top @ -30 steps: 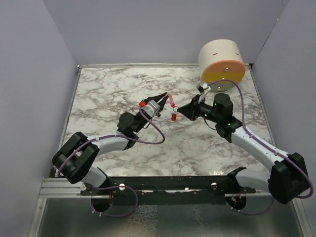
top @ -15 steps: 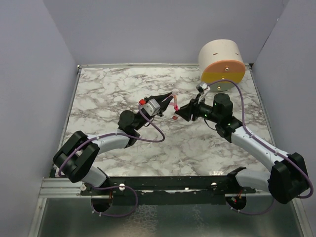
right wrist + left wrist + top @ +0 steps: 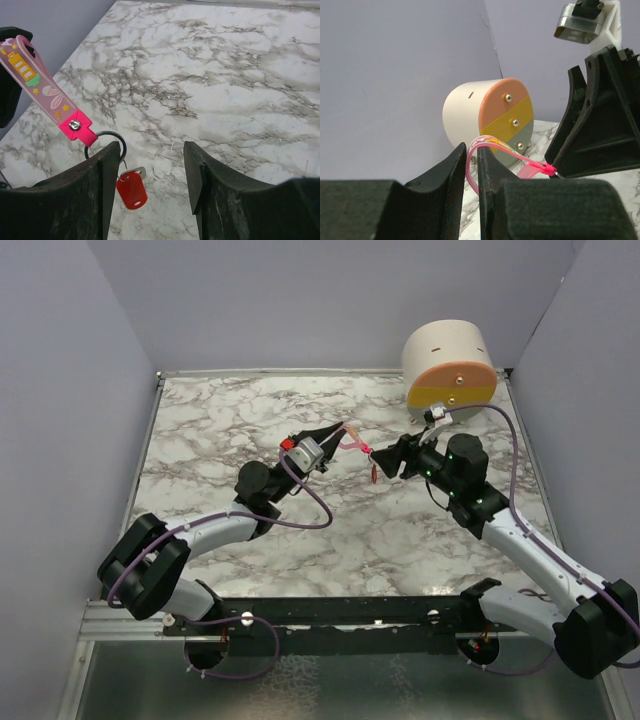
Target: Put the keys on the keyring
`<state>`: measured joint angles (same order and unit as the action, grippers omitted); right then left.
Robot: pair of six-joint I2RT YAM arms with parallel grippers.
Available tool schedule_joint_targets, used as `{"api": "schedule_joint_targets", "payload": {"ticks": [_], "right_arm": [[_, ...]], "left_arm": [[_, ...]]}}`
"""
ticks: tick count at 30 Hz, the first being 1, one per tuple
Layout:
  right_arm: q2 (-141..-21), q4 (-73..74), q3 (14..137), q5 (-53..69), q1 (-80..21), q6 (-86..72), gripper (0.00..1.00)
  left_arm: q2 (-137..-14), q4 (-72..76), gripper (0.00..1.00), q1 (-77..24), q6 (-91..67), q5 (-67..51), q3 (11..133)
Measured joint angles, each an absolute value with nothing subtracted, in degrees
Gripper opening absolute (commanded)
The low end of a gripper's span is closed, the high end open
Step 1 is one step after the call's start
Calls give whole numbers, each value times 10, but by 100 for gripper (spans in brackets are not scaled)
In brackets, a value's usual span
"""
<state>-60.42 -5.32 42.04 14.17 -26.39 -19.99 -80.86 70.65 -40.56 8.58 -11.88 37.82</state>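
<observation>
Right wrist view: the keyring [image 3: 105, 142] hangs just beside one finger of my spread right jaws, with the red-headed key [image 3: 131, 190] dangling below. My left jaws pinch its pink strap [image 3: 45, 95].

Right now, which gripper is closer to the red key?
Right. The red key hangs just beside the right gripper; the left gripper grips the keyring by its strap, farther away.

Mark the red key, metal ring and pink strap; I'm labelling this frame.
red key [image 3: 131, 190], right wrist view, plastic head
metal ring [image 3: 111, 133], right wrist view, upper arc
pink strap [image 3: 42, 87], right wrist view, mid-length
</observation>
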Motion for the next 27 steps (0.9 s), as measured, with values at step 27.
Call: {"api": "schedule_joint_targets", "payload": {"ticks": [27], "right_arm": [[-555,-38,409,67,-264,-210,66]], "left_arm": [[-810,649,16,-406,110,-76,390]]}}
